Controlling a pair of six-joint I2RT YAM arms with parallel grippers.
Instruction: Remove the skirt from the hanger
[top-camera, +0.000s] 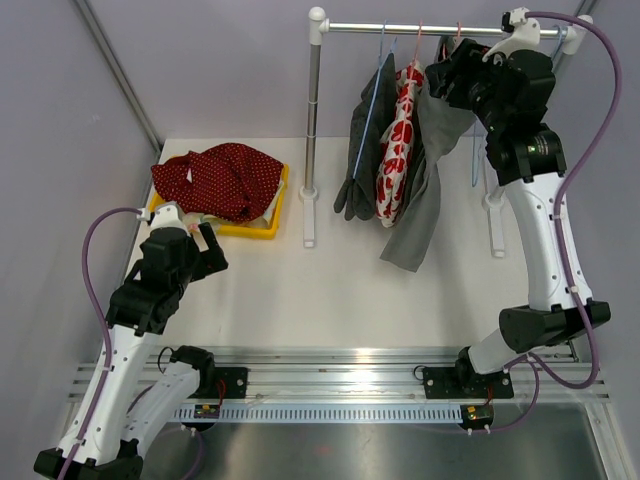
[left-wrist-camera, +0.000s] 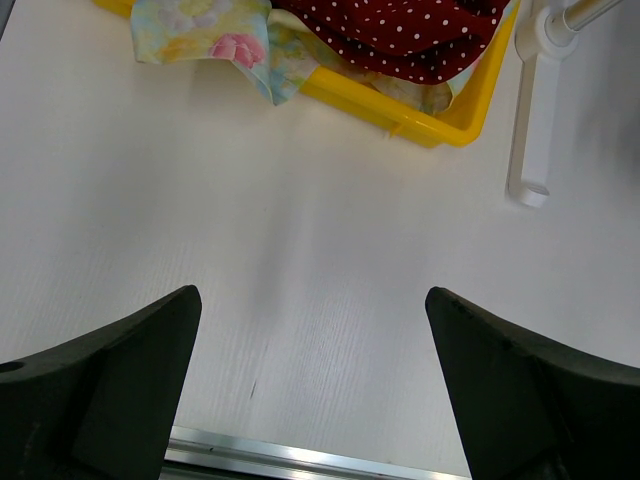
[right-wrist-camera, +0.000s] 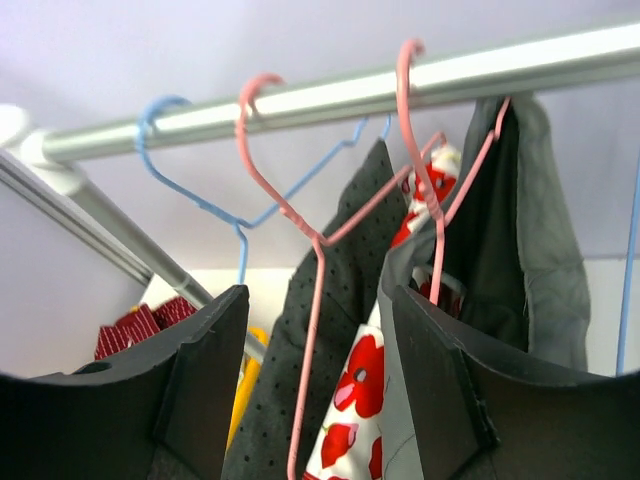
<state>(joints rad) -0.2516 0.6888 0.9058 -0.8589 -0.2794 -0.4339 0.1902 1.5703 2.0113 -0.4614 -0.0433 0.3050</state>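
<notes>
Worktop (top-camera: 330, 290), white and wide, is filling most of the view from above. At its far side we are seeing a garment rail (top-camera: 420, 28) standing on a grey pole (top-camera: 313, 110), with three garments hanging from it side by side.

Rightmost is the grey skirt (top-camera: 425, 190), the longest of the three. It is hanging from a pink hanger (right-wrist-camera: 432, 200) hooked over the rail, and its lower end is trailing down and to the left. Just left of it a white garment with red flowers (top-camera: 397, 150) is hanging, then a dark dotted garment (top-camera: 360, 150).

Near the far left corner a yellow tray (top-camera: 255, 230) is sitting on the worktop. It is holding a red polka-dot cloth (top-camera: 225, 175) and, beneath that, a pale flowered cloth (left-wrist-camera: 200, 25).

The right tool (right-wrist-camera: 318, 295) is reaching up to the rail, just beside the top of the skirt. Its jaws are standing apart and pinching nothing. The wire of a second pink hanger (right-wrist-camera: 275, 190) is running down through the gap between them. The skirt's grey edge is lying close to one finger, and we cannot tell whether they are touching. A blue hanger (right-wrist-camera: 190, 190) is hooked further along the rail.

The left tool (left-wrist-camera: 310, 295) is hovering over bare worktop near the tray, with its jaws spread wide and gripping nothing.
</notes>
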